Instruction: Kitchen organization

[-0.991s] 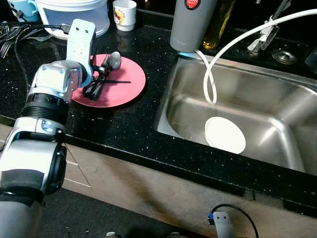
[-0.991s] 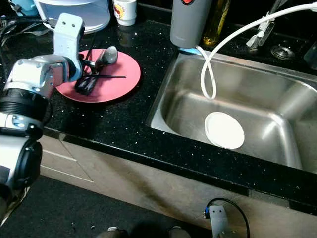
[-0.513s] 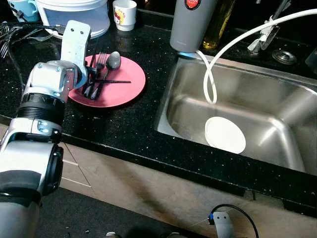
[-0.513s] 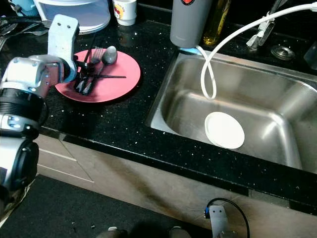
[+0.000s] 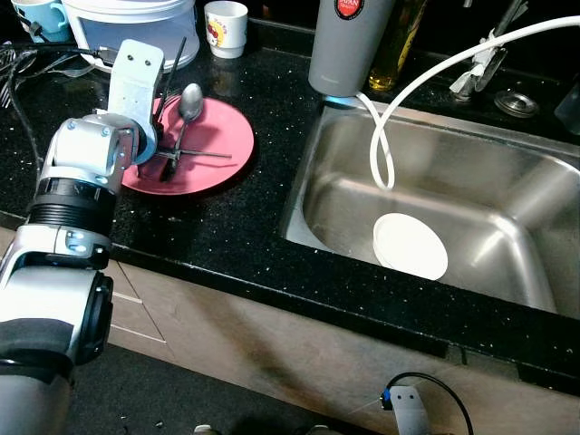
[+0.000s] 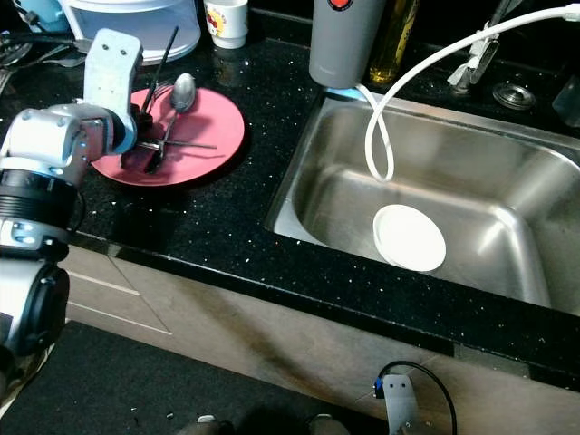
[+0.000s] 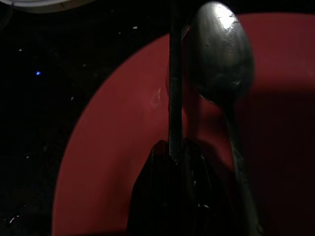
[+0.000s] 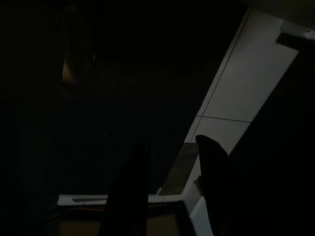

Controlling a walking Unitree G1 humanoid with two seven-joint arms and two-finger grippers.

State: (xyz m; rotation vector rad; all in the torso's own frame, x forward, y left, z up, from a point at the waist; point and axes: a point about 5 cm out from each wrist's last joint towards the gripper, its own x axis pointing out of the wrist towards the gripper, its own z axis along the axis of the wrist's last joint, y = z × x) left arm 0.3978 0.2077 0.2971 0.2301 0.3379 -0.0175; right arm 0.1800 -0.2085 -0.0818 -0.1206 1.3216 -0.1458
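Black worktop (image 5: 236, 227): near its left edge, a thin black utensil (image 5: 169, 71) was held by the closed left gripper (image 5: 156, 136) over the pink plate (image 5: 217, 149), where a spoon (image 5: 186, 109) remained; sorting was judged barely begun.

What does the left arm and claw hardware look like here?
Left arm: silver-grey rounded shells, black ribbed ring at a joint, pale flat wrist block with two small dark holes. Left claw: two long black fingers. Right claw: black fingers as well.
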